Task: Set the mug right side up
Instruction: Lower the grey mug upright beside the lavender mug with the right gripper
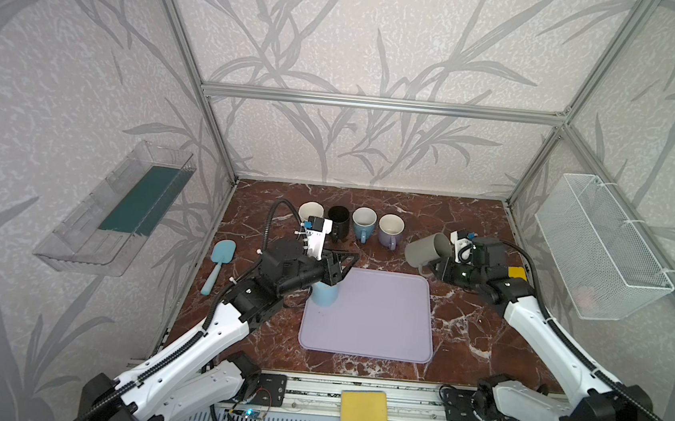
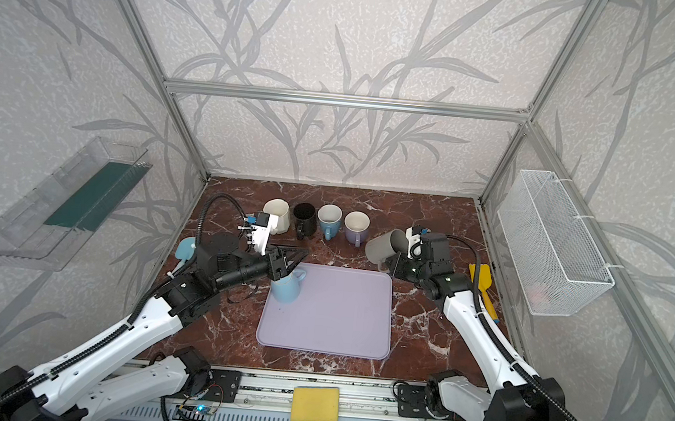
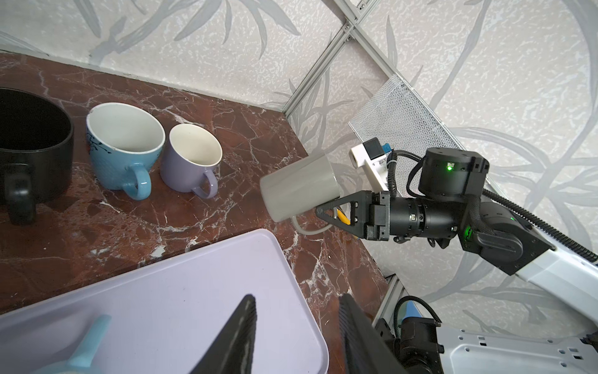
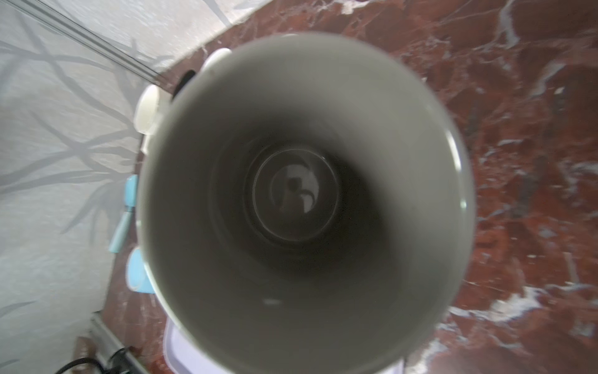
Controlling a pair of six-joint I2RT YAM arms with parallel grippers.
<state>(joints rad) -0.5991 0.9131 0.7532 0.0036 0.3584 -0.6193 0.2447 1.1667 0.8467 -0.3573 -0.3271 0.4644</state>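
Yellow sponge (image 1: 364,409): lies on the front rail, nearer than the lilac mat (image 1: 375,327).

Light blue mug (image 2: 284,288): stands on the mat's far left corner, handle toward the right; looks mouth down, but hard to be sure with the arm hiding its top.

Left gripper (image 1: 348,259): hovers well above that mug, jaws apart, nothing between the fingers (image 3: 241,336) in the left wrist view.

Blue spatula (image 1: 220,264): lies flat on the table, left of the mat. Yellow spatula (image 2: 481,284): lies to the right of the mat, partly under the right arm.

Grey mug (image 1: 426,248): hangs in the air just past the mat's far right corner, tipped on its side, handle down, mouth facing the right wrist camera, empty inside (image 4: 304,200).

Right gripper (image 3: 323,212): clamped tight on the grey mug's handle.

Beyond the mat's far edge, in one row, upright and mouths up: cream mug (image 1: 310,211), black mug (image 1: 338,218), blue mug (image 1: 364,222), purple mug (image 1: 391,229).
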